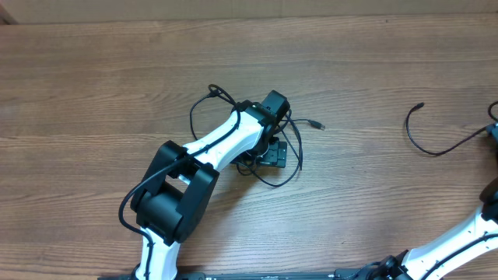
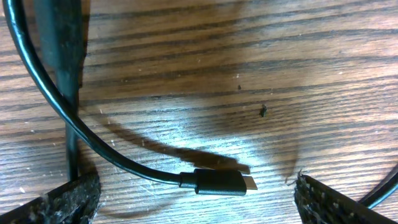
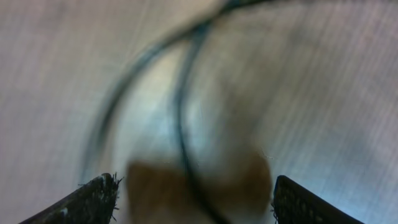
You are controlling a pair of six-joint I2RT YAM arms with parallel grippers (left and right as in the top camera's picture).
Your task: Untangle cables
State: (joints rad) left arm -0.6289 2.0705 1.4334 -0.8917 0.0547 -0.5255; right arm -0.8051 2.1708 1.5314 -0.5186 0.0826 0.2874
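Left fingers (image 2: 62, 202), spread wide, over a tangled thin black cable (image 1: 274, 183), centre of the wooden surface (image 1: 93, 62). Right fingers (image 3: 87, 199), likewise wide, over a second black cable (image 1: 442, 154), right edge.

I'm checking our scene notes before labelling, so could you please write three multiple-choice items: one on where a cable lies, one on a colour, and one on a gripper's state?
1. The lone cable lies:
A) at the table's right side
B) in the top left corner
C) at the bottom left edge

2. The plug in the left wrist view has a body that is:
A) white
B) black
C) red

3. The left gripper is:
A) shut on the plug
B) shut on nothing
C) open, the plug lying between its fingers

Answers:
1 A: the overhead view shows it curving near the right edge.
2 B: the body is black, with a silver tip.
3 C: the fingers stand wide apart, gripping nothing.
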